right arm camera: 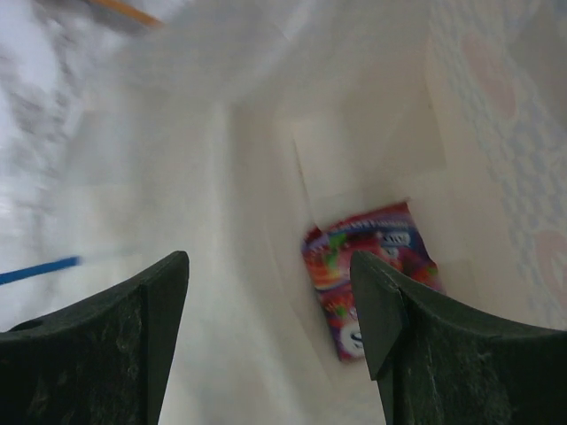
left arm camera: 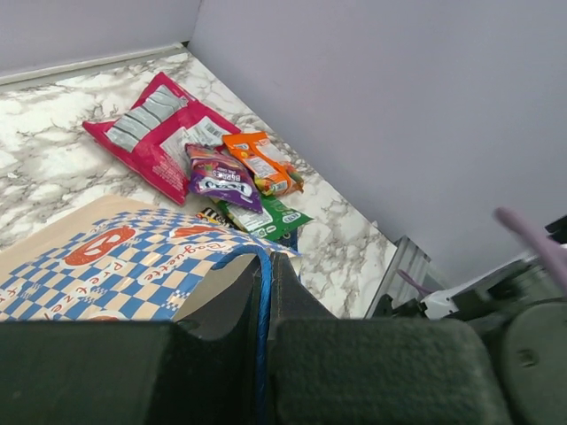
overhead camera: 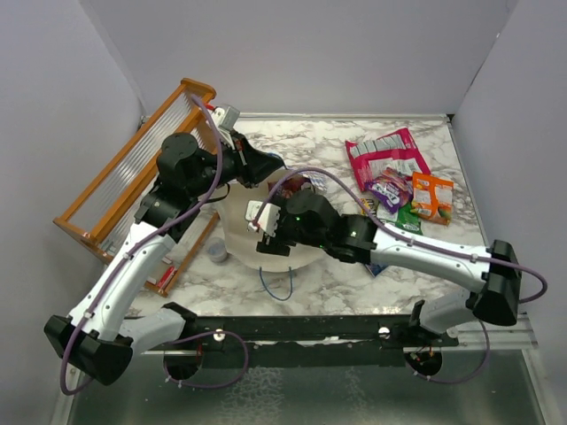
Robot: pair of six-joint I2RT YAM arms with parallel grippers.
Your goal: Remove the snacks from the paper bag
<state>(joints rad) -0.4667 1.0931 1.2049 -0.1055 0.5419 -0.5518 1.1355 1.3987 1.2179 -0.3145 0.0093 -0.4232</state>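
Left gripper (left arm camera: 267,301) is clenching the paper bag's (left arm camera: 133,257) blue string handle (left arm camera: 241,251); right gripper (right arm camera: 268,292) is hovering, jaws spread, inside the bag's cream interior, where a red packet (right arm camera: 368,274) is lying; other snacks (overhead camera: 399,181) are resting on the marble table (overhead camera: 306,142) nearby

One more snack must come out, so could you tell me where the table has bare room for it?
Bare marble lies along the back wall, between the orange wooden rack and the large pink-red pouch, and in front of the checkered paper bag. Crowded: the wrapper pile beside that pouch.
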